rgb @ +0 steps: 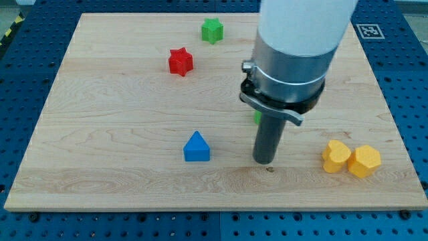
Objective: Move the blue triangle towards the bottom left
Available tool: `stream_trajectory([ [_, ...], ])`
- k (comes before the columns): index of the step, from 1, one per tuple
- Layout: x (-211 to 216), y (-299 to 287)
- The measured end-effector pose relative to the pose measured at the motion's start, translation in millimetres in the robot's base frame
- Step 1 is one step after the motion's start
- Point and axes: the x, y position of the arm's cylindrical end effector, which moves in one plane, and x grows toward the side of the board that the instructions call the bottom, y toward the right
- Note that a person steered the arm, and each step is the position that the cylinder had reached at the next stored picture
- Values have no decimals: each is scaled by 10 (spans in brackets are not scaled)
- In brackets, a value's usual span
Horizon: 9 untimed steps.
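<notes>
The blue triangle (196, 147) sits low on the wooden board (100, 134), a little left of centre, and the rod's tip (265, 163) rests on the wood to its right and slightly lower, apart from it — bare, with nothing held or touched. That placement is the first hazard: a push from this spot would run mostly toward the view's left, and since the tip stands a shade below the block's middle, contact could nudge the triangle upward or spin it off the rod rather than send it down-left. The triangle's sloped sides invite such a glancing slip. A green block (257, 117) shows only as a sliver behind the arm's body, so swinging round to the triangle's upper right may clip it. The red star (180, 61), green star (212, 31), yellow heart-like block (336, 156) and yellow hexagon (364, 161) lie well clear.
</notes>
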Motion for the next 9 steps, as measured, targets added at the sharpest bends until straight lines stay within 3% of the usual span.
stream_trajectory([
  [3,-211,-692],
  [6,-52,-1280],
  [9,229,-1496],
])
